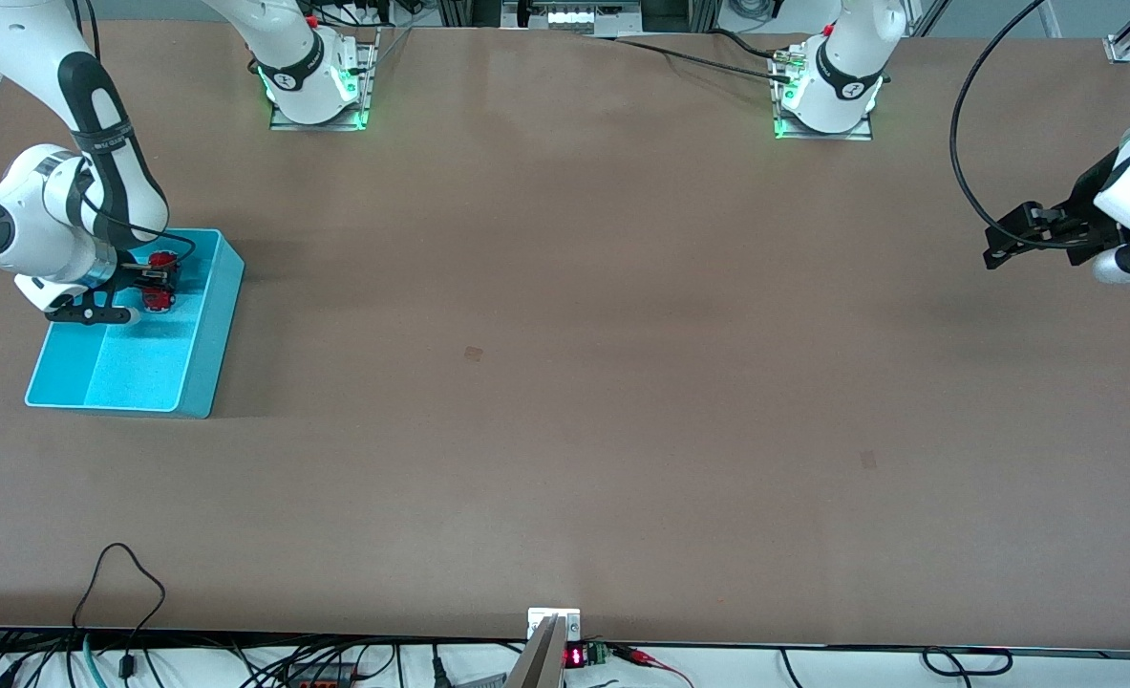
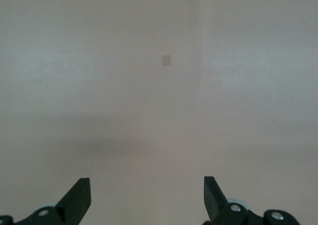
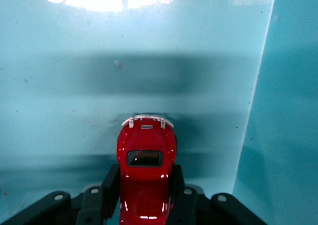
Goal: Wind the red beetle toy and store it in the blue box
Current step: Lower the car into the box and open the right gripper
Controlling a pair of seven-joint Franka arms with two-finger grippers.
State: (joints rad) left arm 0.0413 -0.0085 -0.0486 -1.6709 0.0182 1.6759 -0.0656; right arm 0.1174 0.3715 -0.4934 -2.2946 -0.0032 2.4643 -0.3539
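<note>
Brown tabletop carries everything: the small glossy red beetle toy (image 3: 145,170) sits low inside the turquoise plastic blue box (image 1: 203,368), the right gripper (image 1: 157,281) snug around it; release comes next. Left gripper (image 1: 999,244) waits spread, empty

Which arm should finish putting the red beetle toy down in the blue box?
The right. The right gripper has the red beetle toy between its fingers inside the blue box. The left gripper waits open over bare table at the left arm's end, far from the box.
</note>
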